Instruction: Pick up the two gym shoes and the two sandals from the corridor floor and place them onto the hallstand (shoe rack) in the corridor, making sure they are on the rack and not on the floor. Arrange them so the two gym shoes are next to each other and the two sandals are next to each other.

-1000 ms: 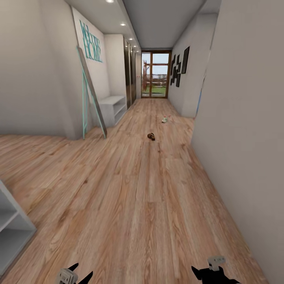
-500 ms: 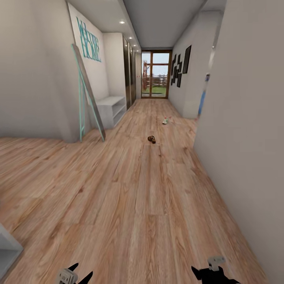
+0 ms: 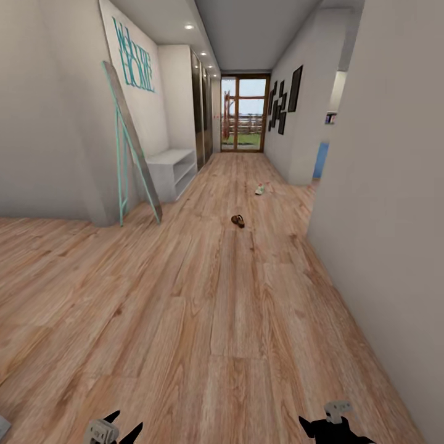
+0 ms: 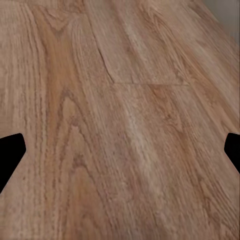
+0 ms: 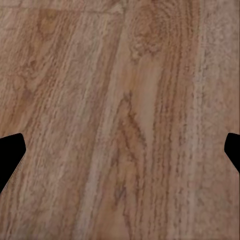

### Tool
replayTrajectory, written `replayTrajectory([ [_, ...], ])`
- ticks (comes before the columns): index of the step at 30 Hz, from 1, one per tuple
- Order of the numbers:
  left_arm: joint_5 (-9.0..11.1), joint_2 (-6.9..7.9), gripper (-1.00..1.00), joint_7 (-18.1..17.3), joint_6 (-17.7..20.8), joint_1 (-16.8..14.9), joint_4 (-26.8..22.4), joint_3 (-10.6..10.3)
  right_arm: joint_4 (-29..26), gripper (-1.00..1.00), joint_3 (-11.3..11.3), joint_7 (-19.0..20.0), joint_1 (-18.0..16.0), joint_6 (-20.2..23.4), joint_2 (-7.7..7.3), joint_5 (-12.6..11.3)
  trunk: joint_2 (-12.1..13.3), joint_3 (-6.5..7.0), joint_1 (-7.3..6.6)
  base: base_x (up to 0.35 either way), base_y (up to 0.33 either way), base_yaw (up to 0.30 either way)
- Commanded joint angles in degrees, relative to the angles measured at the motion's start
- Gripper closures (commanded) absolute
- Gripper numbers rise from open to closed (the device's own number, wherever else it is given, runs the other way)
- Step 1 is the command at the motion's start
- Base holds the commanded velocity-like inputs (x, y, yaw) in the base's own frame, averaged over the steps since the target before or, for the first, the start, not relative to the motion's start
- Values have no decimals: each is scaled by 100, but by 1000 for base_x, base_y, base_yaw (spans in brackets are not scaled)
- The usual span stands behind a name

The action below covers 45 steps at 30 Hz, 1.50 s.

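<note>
Corridor floor (image 3: 222, 320) runs ahead; brown sandal (image 3: 237, 220) lies mid-hall, gym shoe (image 3: 260, 189) farther. Left gripper (image 4: 120, 155) and right gripper (image 5: 120, 155) hang spread, holding nothing.

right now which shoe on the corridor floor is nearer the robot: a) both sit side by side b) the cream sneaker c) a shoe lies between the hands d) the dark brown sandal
d: in the head view the dark brown sandal lies lower in the picture, closer along the wood floor, than the cream sneaker farther down the corridor.
</note>
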Motion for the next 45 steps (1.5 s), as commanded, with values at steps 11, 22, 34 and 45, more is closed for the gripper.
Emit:
replayTrajectory([
  [11,22,-2,-100,-36,-5,-4,7,78,7,-100,48,20,-4,-14,-2,-61,-2,-61,2,336,0,0],
  [22,20,-2,-100,-36,-5,-4,7,81,7,-100,48,20,-4,-14,-2,-63,-2,-63,2,336,0,0],
  [34,22,-2,-100,-36,-5,-4,7,81,7,-100,48,20,-4,-17,-2,-56,-2,-64,2,336,0,0],
  [45,22,-2,-100,-36,-5,-4,7,81,7,-100,48,20,-4,-16,-2,-54,-2,-64,2,336,0,0],
])
